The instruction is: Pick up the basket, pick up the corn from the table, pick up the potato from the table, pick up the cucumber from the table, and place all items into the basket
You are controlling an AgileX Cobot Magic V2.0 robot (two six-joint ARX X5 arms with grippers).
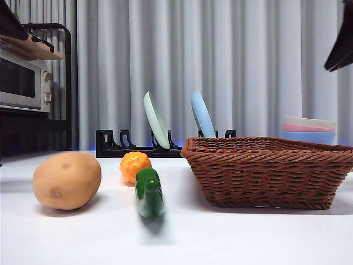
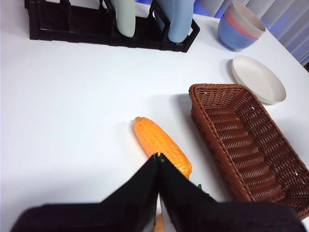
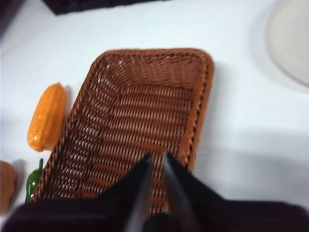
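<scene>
A: Front view first, what stands on the table?

B: The potato lies to the left, the corn end-on behind the cucumber, and the basket sits empty on the right. Behind them a dish rack holds two upright plates, and stacked bowls rise past the basket. A dark arm tip shows at the top right corner.

A: And the left wrist view?

B: The left gripper hangs above the near end of the corn, its jaws pressed together and holding nothing. The basket lies beside the corn, apart from it, with a white plate beyond.

A: The right wrist view?

B: The right gripper hovers over the basket, jaws nearly together with a thin gap, empty. The corn lies just outside the basket wall
</scene>
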